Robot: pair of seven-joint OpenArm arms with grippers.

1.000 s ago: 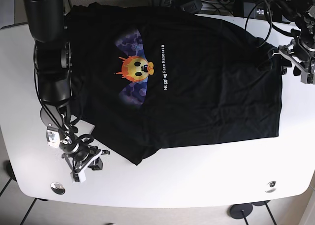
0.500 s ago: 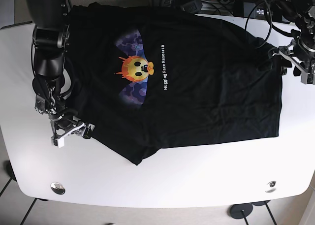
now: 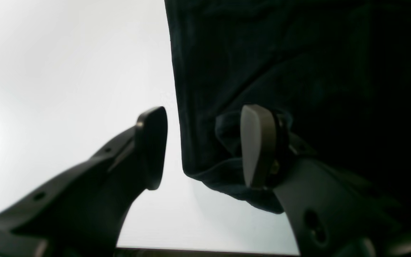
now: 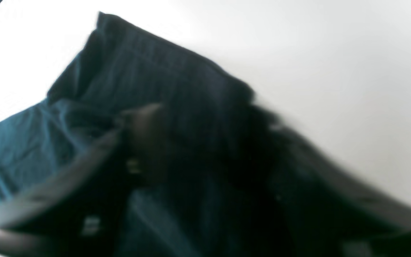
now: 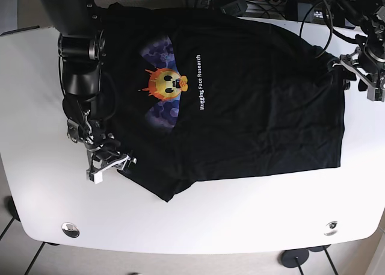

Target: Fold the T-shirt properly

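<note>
Left gripper (image 3: 205, 146) open, above the shirt (image 5: 240, 94) hem corner near the tabletop's (image 5: 198, 221) right edge.
Right gripper (image 5: 108, 163) at the sleeve by the left edge, blurred, grip unclear; shirt flat, long axis left-right.

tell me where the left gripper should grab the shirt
At the corner of the shirt lying below the open jaws of the left gripper. Likely best to come in from the bare table side, one finger over the cloth, since the edge runs straight and thin there.
</note>
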